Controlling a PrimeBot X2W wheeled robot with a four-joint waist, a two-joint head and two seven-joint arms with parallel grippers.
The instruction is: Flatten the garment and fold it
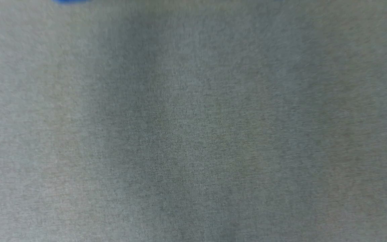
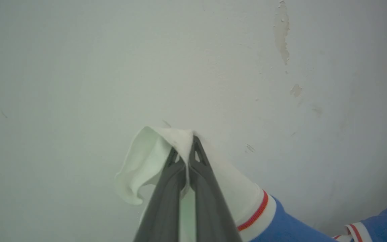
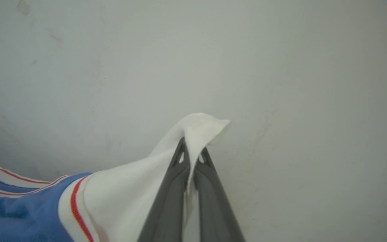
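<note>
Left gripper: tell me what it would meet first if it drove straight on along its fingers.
The left gripper, shut on the white sleeve end of the royal-blue jersey T-shirt, would carry that cloth into the pale chipped surface ahead; how far off that lies is unclear.

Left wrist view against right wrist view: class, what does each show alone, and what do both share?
Left wrist view: the left gripper shut on a white sleeve end of the garment; flaked patches on the pale surface. Right wrist view: the right gripper shut on a white sleeve end. Both: blue cloth with red-striped white trim.
</note>
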